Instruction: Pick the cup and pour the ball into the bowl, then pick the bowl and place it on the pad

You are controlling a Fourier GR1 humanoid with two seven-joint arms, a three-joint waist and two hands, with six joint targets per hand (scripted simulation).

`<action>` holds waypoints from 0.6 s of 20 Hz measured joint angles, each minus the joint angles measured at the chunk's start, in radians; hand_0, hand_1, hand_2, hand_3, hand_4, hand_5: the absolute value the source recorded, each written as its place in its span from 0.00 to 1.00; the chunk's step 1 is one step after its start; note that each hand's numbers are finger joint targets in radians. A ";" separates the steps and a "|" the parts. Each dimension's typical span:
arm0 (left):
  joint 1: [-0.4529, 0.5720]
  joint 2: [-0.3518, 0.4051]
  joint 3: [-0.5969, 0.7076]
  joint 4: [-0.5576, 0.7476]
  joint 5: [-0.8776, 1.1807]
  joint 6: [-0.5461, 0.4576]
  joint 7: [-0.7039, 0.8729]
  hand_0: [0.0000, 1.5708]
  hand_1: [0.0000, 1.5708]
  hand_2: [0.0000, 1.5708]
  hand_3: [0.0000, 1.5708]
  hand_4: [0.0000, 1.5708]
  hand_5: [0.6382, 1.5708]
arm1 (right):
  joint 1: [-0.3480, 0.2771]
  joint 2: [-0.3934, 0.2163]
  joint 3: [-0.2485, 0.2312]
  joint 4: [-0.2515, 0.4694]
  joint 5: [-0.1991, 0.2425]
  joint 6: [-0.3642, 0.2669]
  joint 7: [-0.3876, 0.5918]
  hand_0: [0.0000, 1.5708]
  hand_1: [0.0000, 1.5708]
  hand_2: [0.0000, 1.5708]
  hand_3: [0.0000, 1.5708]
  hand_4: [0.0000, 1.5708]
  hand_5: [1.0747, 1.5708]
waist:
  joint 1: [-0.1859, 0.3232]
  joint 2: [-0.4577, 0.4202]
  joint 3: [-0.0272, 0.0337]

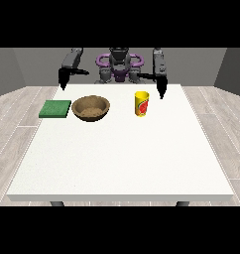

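Nothing is grasped yet, so the task appears to stand at its first step: taking the cup (pixel 142 103). The yellow cup stands upright on the white bench (pixel 122 158), toward the far right, with the brown bowl (pixel 91 107) to its left and the green pad (pixel 55 108) just beside the bowl at the far left. The ball is not visible; presumably it sits inside the cup. The hand at the view's right (pixel 161 87) hangs above the bench, close behind and to the right of the cup, pointing down; it holds nothing, but whether its fingers are released or clenched cannot be told. The hand at the view's left (pixel 63 78) hangs behind the pad, likewise empty. The next move calls for the nearer hand to lower and close around the cup's side.
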 measured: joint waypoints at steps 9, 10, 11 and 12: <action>-0.093 0.013 0.040 0.243 -0.012 0.018 -0.184 0.00 0.00 0.00 0.00 0.00 0.75 | -0.116 -0.056 -0.047 0.068 -0.041 0.031 0.003 0.00 0.00 0.00 0.00 0.00 1.00 | -0.019 0.064 0.0001; -0.111 0.007 0.041 0.265 -0.018 0.037 -0.189 0.00 0.00 0.00 0.00 0.00 0.76 | -0.130 -0.062 -0.050 0.068 -0.047 0.032 0.015 0.00 0.00 0.00 0.00 0.00 1.00 | -0.027 0.063 0.0000; -0.127 0.013 0.045 0.289 -0.020 0.039 -0.202 0.00 0.00 0.00 0.00 0.00 0.74 | -0.145 -0.073 -0.059 0.074 -0.053 0.033 0.019 0.00 0.00 0.00 0.00 0.00 1.00 | -0.028 0.070 -0.0001; -0.142 0.023 0.056 0.313 -0.019 0.044 -0.212 0.00 0.00 0.00 0.00 0.00 0.75 | -0.150 -0.085 -0.064 0.073 -0.062 0.046 0.028 0.00 0.00 0.00 0.00 0.00 1.00 | -0.038 0.075 -0.0002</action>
